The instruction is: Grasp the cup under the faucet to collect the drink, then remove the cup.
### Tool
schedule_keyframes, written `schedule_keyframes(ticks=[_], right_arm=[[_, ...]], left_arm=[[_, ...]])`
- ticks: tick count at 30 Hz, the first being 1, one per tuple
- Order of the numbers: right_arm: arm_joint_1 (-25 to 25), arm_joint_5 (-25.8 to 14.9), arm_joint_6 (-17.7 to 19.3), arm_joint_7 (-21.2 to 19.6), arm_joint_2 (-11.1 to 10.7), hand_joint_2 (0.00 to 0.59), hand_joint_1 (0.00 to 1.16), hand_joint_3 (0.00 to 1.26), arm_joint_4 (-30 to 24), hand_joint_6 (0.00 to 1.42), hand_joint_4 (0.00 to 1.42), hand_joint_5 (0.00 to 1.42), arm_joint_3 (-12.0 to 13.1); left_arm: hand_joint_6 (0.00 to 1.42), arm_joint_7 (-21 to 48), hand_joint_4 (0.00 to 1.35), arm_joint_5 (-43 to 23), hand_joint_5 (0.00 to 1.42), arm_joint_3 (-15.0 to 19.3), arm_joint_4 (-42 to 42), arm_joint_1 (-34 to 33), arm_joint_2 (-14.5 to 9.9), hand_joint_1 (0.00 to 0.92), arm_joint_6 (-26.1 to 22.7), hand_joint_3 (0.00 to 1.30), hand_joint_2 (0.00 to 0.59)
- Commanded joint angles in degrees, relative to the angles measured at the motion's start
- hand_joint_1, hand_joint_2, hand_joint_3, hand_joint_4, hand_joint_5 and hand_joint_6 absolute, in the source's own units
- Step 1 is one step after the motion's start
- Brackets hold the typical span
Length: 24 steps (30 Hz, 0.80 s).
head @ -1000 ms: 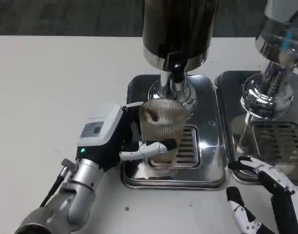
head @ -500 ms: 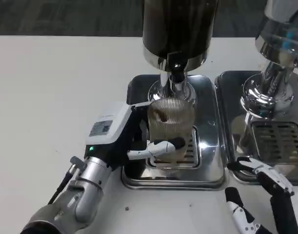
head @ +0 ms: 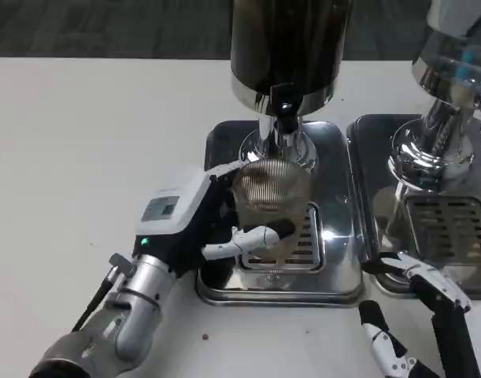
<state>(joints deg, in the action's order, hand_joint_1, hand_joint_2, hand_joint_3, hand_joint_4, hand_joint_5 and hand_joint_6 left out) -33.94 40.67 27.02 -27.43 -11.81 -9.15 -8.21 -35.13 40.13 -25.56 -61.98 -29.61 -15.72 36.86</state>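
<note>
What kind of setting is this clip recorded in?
Likely a drink-serving test bench: two beverage dispensers, dark and clear, over steel drip trays on a white table, left robot hand letting go of a ribbed cup.

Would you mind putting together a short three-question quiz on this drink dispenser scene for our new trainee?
1. True or false: the left hand is letting go of the ribbed cup.
2. The cup is: A) on the bare white table, B) over the drip tray under the faucet, C) beside the second dispenser.
3. What does the right hand hold?

Key
1. True.
2. B.
3. Nothing; it waits with fingers apart near the table's front edge.
</note>
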Motion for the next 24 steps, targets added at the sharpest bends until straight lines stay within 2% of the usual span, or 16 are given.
schedule_keyframes(ticks=[1, 7, 12, 18, 24], right_arm=[[0.39, -0.77, -0.11, 0.33, 0.15, 0.41, 0.4, 0.43, 0.54, 0.38, 0.29, 0.29, -0.07], [1.11, -0.91, 0.01, 0.13, 0.19, 0.412, 0.4, 0.44, 1.47, 0.38, 0.29, 0.29, -0.14], [0.25, -0.5, 0.6, -0.72, 0.22, 0.413, 0.4, 0.44, 1.61, 0.39, 0.29, 0.29, -0.3], [-0.03, -0.34, 0.7, -1.25, 0.27, 0.414, 0.4, 0.44, 1.73, 0.39, 0.29, 0.3, -0.47], [0.63, -0.7, 0.47, -0.88, 0.3, 0.417, 0.4, 0.44, 1.93, 0.39, 0.29, 0.3, -0.56]], left_arm=[[0.48, 0.84, 0.33, 0.0, 0.5, -0.36, 2.34, 1.25, -1.39, 0.044, 0.27, 0.35, 0.067], [0.38, 1.91, 0.28, -0.44, 0.42, -0.21, 4.72, 2.54, -2.18, 0.043, 0.66, 0.33, 0.058], [0.22, 2.64, 0.19, -0.08, 0.29, -0.43, 7.18, 3.5, -2.68, 0.025, 0.67, 0.27, 0.052], [0.13, 3.53, 0.06, -0.43, 0.18, -0.19, 9.3, 4.31, -2.82, 0.008, 0.88, 0.21, 0.041], [0.09, 5.26, 0.0, -1.44, 0.14, 0.52, 10.81, 4.8, -3.22, 0.0, 0.24, 0.17, 0.041]])
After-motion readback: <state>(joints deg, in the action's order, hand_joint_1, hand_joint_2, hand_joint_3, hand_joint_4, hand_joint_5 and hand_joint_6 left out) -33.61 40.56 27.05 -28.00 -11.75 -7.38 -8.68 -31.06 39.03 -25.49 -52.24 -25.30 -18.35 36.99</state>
